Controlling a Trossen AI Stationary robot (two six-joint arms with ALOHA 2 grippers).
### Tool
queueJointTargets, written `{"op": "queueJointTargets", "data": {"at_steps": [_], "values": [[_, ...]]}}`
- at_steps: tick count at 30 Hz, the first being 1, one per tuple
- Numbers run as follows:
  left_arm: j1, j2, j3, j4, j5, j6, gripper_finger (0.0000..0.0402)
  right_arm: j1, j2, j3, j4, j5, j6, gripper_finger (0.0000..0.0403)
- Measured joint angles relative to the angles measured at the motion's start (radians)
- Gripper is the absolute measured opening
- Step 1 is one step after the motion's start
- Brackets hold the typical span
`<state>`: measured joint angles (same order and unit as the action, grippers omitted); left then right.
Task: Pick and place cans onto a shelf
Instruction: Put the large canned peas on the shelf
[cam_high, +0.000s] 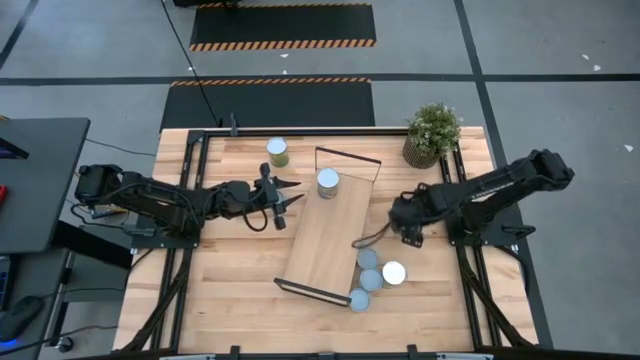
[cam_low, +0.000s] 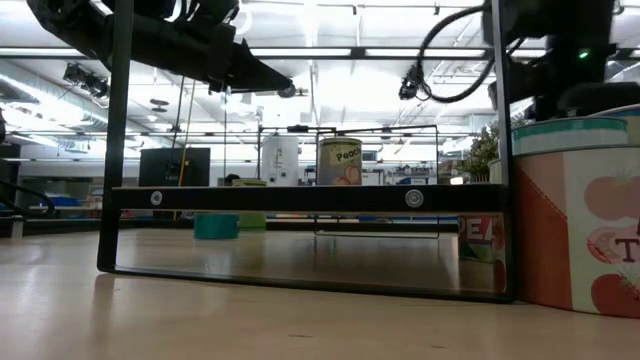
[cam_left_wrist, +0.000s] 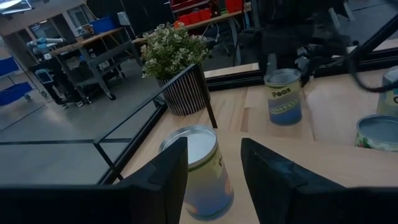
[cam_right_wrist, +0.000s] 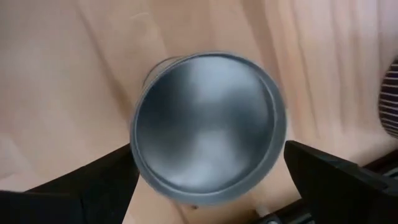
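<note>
Looking down from the high view, the shelf (cam_high: 330, 225) lies across the table middle with one can (cam_high: 327, 182) standing on its far end, another can (cam_high: 277, 151) off by the back edge, and a cluster of four cans (cam_high: 374, 274) near its right front corner. Left gripper (cam_high: 285, 198) sits just left of the shelf, jaws partly open and empty. Right gripper (cam_high: 405, 222) hangs right of the shelf, jaws spread wide. Low view shows the shelf frame (cam_low: 306, 198) up close. Left wrist view has a can (cam_left_wrist: 199, 165) right ahead of the fingers (cam_left_wrist: 163, 177), plant (cam_left_wrist: 174, 65) behind. Right wrist view looks straight down on a can top (cam_right_wrist: 208, 127) between spread fingers (cam_right_wrist: 339, 180), not touching.
</note>
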<state>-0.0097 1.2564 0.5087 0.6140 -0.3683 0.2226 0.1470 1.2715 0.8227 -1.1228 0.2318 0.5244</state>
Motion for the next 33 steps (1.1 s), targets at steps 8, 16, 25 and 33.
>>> {"op": "queueJointTargets", "data": {"at_steps": [8, 16, 25, 33], "values": [[0.0, 0.0, 0.0, -0.004, 0.0, 0.009, 0.0156, -0.115, 0.005, 0.0, 0.085, -0.069, -0.16, 0.0398], [0.0, 0.0, 0.0, -0.006, 0.0, 0.009, 0.0156, -0.138, 0.058, 0.0, 0.105, -0.068, -0.223, 0.036], [0.0, 0.0, 0.0, -0.005, 0.0, 0.006, 0.0156, -0.141, 0.102, 0.066, 0.066, -0.078, -0.238, 0.0332], [0.0, 0.0, 0.0, 0.007, 0.0, 0.005, 0.0156, -0.168, 0.134, 0.305, -0.043, -0.014, -0.24, 0.0332]]}}
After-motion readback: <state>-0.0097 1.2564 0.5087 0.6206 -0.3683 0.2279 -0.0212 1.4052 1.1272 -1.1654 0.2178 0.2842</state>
